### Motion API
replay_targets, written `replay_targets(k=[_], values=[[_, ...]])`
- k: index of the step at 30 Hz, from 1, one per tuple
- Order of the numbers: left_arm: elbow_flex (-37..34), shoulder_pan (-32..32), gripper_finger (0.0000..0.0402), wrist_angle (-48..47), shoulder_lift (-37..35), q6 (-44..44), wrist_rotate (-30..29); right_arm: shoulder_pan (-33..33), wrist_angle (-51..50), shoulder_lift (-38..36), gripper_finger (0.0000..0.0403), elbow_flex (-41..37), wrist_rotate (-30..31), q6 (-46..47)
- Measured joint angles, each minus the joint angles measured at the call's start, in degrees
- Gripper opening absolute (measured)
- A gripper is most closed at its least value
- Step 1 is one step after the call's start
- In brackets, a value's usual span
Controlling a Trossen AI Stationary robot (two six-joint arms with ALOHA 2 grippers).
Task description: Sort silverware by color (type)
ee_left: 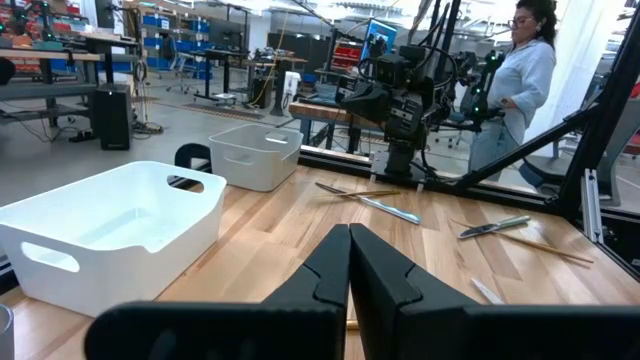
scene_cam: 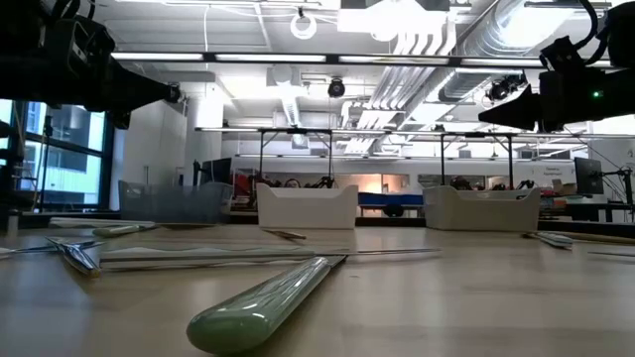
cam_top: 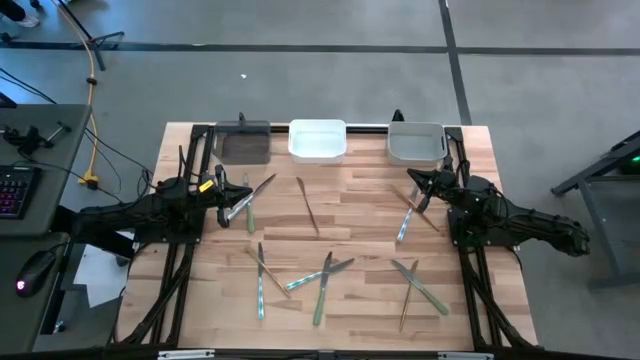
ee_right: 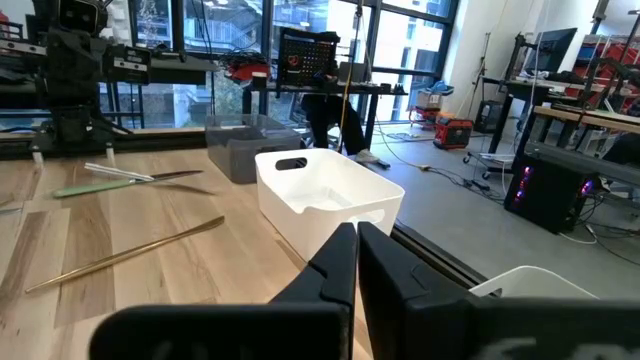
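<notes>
The silverware lies scattered on the wooden table (cam_top: 340, 215). A pale green knife (cam_top: 250, 208) crossed with another knife lies beside my left gripper (cam_top: 228, 190). A bronze piece (cam_top: 308, 205) lies mid-table. A light blue piece (cam_top: 403, 225) and a bronze one (cam_top: 420, 215) lie next to my right gripper (cam_top: 412, 180). More pieces lie in crossed groups toward the near edge (cam_top: 320, 277). Both grippers are shut, hold nothing and hover above the table; their fingers meet in the wrist views (ee_left: 350, 262) (ee_right: 356, 262).
Three bins stand along the far edge: dark (cam_top: 243, 143), white (cam_top: 317, 140), grey (cam_top: 416, 143). A green handle (scene_cam: 263, 302) lies close to the low camera. A person (ee_left: 520, 70) stands beyond the table's right side. A desk with a keyboard (cam_top: 15, 190) is left of the table.
</notes>
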Motion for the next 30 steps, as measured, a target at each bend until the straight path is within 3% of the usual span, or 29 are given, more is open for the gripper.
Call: replay_targets(k=[12,19,21,25,30], values=[[0.0,0.0,0.0001,1.3,0.0,2.8,-1.0,0.0,0.4,0.0,0.0000,0.0,0.0,0.3],[0.0,0.0,0.0001,2.0,0.0,6.5,-1.7,0.0,7.9,0.0,0.0000,0.0,0.0,1.1],[0.0,0.0,0.0001,2.0,0.0,6.5,-1.6,0.0,10.9,0.0,0.0000,0.0,-1.6,3.2],[0.0,0.0,0.0001,2.0,0.0,6.5,-0.2,0.7,11.3,0.7,0.0000,0.5,-10.9,7.7],[0.0,0.0,0.0001,1.3,0.0,6.7,0.5,5.8,7.5,6.5,0.0000,2.4,-9.2,10.8]])
